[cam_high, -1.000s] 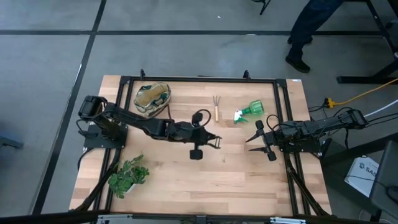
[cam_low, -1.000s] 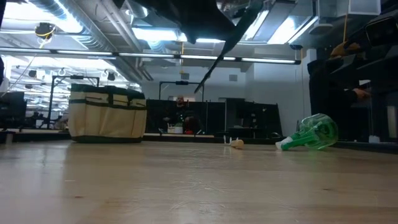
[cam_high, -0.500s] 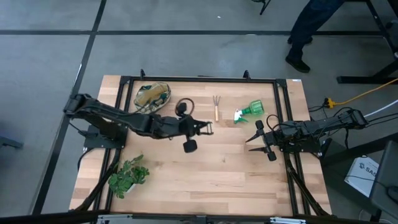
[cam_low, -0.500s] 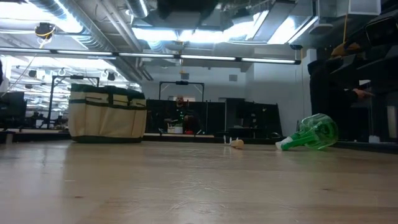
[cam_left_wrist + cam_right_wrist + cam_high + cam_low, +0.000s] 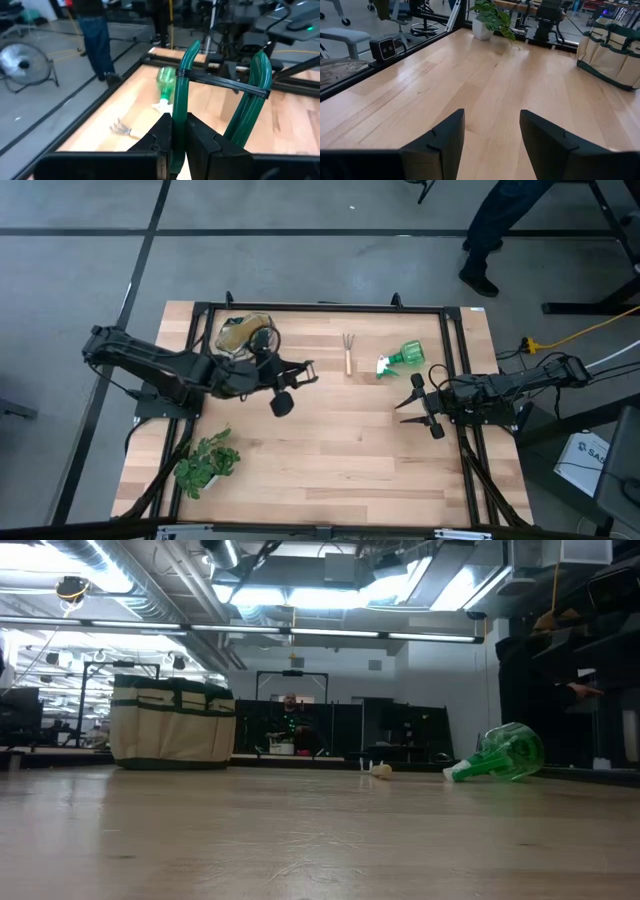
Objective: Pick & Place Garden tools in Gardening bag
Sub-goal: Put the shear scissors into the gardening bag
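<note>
— Item one, left claw (image 5: 177,131)?

— Clamped tight on one handle of the pruning shears (image 5: 220,85). Handles green, tied together with a dark strap, shears carried clear of the bench (image 5: 330,460).

— Gardening bag (image 5: 245,332)?

— Near that claw, a little behind it and off to one side, on the far edge of the bench. Standing upright, mouth open, cream panels with dark green trim.

— So the step is?

— My reading: the carry, shears on the way to the bag, not yet over its mouth. The next move calls for bringing the claw back above the opening, tipping the shears down, then letting go.

— Items outstanding?

— Three-prong hand rake (image 5: 348,352), lying flat ahead of the left claw. Green spray bottle (image 5: 405,358), on its side just beyond the rake. No trowel to be seen on the bench. It may be in the bag, though I cannot tell.

— Right claw (image 5: 420,405)?

— Fingers spread, holding nothing, waiting low at its own side, the bottle nearest to it.

— Not for packing?

— One leafy potted plant (image 5: 205,463), well apart from both claws.

— Brands, labels, writing?

— None legible on bag, bottle or tools.
</note>
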{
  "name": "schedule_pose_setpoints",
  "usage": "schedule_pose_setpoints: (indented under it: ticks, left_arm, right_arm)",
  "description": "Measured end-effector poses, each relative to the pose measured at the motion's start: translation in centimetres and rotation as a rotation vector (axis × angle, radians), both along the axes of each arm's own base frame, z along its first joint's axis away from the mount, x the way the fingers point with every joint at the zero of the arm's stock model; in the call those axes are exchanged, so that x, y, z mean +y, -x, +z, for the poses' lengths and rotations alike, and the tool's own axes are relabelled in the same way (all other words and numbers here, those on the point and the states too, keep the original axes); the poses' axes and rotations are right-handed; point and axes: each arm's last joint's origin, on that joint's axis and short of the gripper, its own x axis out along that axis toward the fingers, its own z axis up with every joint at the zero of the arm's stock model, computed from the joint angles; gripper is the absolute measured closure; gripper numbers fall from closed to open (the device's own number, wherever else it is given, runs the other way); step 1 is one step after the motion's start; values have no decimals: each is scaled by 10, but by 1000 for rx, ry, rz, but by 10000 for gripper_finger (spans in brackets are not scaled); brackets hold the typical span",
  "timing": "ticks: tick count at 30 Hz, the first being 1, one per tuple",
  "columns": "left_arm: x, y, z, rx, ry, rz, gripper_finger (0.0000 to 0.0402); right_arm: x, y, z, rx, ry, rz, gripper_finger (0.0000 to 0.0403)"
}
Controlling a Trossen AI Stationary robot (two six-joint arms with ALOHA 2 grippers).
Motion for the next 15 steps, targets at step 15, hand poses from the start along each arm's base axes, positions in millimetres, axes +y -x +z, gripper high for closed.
schedule_pose_setpoints:
  ticks: [15]
  left_arm:
    - [-3,3,-4,-12,26,113,375]
  right_arm:
    - [0,0,0,1,0,0,210]
